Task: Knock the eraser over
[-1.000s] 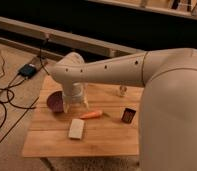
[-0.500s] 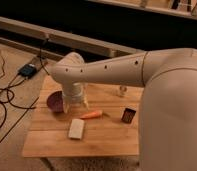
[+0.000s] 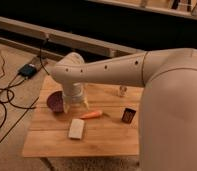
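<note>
Gripper (image 3: pixel 75 103) centre-left beside bowl (image 3: pixel 54 101), claw state can't tell. Eraser (image 3: pixel 128 115) upright, right of centre: sweep across, strike top edge.

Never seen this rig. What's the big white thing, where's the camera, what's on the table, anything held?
The big white shape is the robot's one arm, reaching in from the right; the single camera looks down past it. Its gripper hangs low over the wooden table, between a dark red bowl and an orange carrot; nothing visibly held. In front lies a pale flat rectangular block. To the right stands the eraser, a small dark brown block with reddish markings, upright. Behind it sits a small greyish object.
</note>
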Robot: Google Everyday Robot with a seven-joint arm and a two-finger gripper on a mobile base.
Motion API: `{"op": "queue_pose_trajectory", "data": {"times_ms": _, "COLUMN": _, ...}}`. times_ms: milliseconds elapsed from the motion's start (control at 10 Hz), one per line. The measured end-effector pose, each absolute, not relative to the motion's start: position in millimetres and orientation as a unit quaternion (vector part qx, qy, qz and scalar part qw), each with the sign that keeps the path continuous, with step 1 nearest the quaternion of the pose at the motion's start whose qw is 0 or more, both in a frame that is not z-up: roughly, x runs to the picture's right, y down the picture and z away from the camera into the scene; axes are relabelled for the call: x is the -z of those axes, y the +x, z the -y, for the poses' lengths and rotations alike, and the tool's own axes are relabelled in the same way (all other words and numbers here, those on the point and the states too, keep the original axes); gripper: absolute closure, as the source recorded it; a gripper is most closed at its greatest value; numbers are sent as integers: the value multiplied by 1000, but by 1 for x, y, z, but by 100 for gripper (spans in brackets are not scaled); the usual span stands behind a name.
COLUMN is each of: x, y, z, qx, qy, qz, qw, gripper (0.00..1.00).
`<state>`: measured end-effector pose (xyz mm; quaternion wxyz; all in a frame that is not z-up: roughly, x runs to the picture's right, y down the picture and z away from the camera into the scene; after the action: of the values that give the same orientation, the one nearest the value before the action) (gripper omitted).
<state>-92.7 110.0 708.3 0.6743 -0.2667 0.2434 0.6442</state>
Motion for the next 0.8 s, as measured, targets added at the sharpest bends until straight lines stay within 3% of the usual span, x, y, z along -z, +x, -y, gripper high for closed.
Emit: {"op": "queue_pose_trajectory", "data": {"times_ms": 800, "x": -746, "y": 13, "z": -159, "qx": -701, "qy": -291, "qz": -286, "qw": 585, "gripper": 35}}
